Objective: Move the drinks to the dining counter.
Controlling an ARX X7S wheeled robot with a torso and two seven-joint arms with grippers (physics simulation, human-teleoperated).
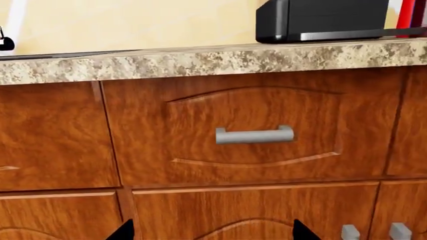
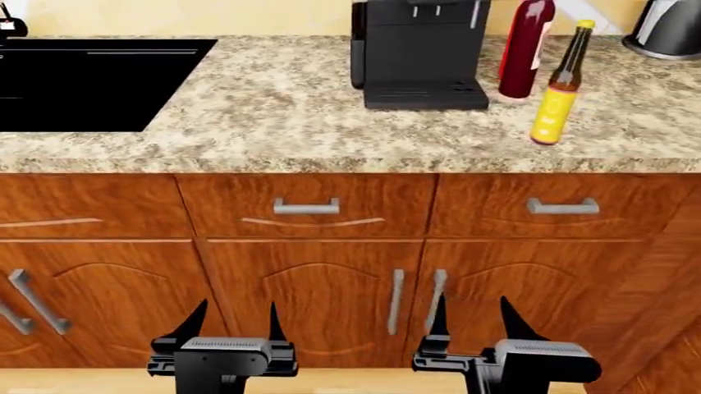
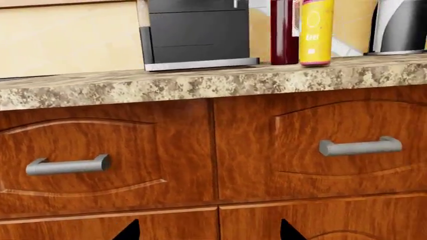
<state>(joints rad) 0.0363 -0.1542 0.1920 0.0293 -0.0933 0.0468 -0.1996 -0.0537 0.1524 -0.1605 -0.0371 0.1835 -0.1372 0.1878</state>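
The dark-red wine bottle (image 2: 527, 48) stands at the back right of the brown granite counter (image 2: 274, 107), beside the amber beer bottle (image 2: 559, 86) with its yellow label. Both also show in the right wrist view, the wine bottle (image 3: 285, 30) behind the beer bottle (image 3: 315, 31). The blue bottle and the dining counter are out of view. My left gripper (image 2: 232, 318) and right gripper (image 2: 474, 316) are open and empty, held low in front of the cabinet doors, well below the counter top. In both wrist views only the fingertips show (image 1: 125, 231) (image 3: 130, 231).
A black coffee machine (image 2: 421, 53) stands left of the bottles. A black sink (image 2: 93, 80) is set in the counter at the left. A kettle base (image 2: 666, 31) is at the far right. Orange wood drawers and doors with grey handles (image 2: 307, 207) fill the cabinet front.
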